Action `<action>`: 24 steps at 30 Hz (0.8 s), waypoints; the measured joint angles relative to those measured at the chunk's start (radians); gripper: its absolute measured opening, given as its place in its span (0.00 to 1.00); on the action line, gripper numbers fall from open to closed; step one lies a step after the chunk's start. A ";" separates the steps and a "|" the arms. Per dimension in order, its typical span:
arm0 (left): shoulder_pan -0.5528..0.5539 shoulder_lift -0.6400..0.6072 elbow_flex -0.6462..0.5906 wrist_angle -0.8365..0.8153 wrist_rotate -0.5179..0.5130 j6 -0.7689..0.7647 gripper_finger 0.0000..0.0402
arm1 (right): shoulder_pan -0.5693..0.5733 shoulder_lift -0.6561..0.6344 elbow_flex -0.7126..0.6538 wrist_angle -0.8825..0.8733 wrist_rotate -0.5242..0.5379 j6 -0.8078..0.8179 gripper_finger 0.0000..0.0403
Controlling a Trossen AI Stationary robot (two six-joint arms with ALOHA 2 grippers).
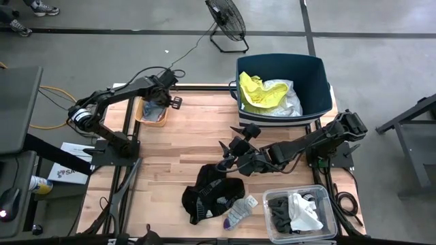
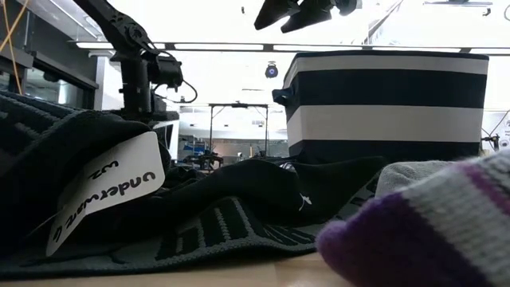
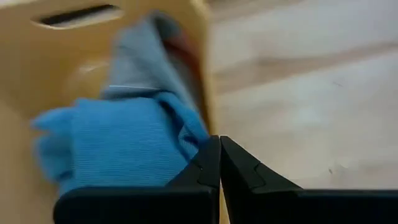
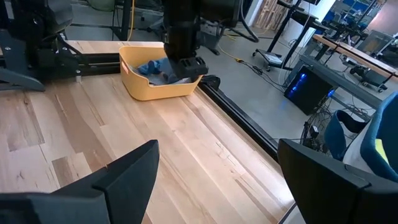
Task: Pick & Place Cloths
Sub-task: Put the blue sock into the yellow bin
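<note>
Our left gripper [image 1: 158,102] is clenched empty over the blue cloth [image 3: 118,143] in the tray [image 1: 151,117] at the table's far-left edge; our right gripper [image 1: 235,146] hangs released mid-table.

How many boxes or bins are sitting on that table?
3: a navy tub at the far right corner, a small orange tray under the left arm, and a clear bin at the near right corner.

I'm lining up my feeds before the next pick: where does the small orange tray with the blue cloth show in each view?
High view: orange tray at the table's far left edge, under the left end effector.
Low view: not visible.
Left wrist view: tray wall fills the frame's left, blue cloth inside.
Right wrist view: across the table, left arm above it.
Shared landmark: the blue cloth.
</note>
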 joint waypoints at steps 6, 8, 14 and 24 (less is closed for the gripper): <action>0.000 0.000 -0.003 -0.047 -0.116 -0.016 0.00 | 0.000 0.000 0.000 -0.001 0.000 0.001 0.80; 0.000 0.000 -0.003 -0.073 -0.145 -0.024 0.00 | 0.000 0.000 0.000 -0.001 0.000 0.001 0.80; 0.000 0.000 -0.004 -0.108 -0.113 -0.025 0.00 | 0.001 0.000 0.000 -0.001 0.000 0.002 0.80; 0.000 -0.001 -0.006 -0.134 -0.112 -0.019 0.00 | 0.001 0.000 0.000 -0.001 0.000 0.002 0.80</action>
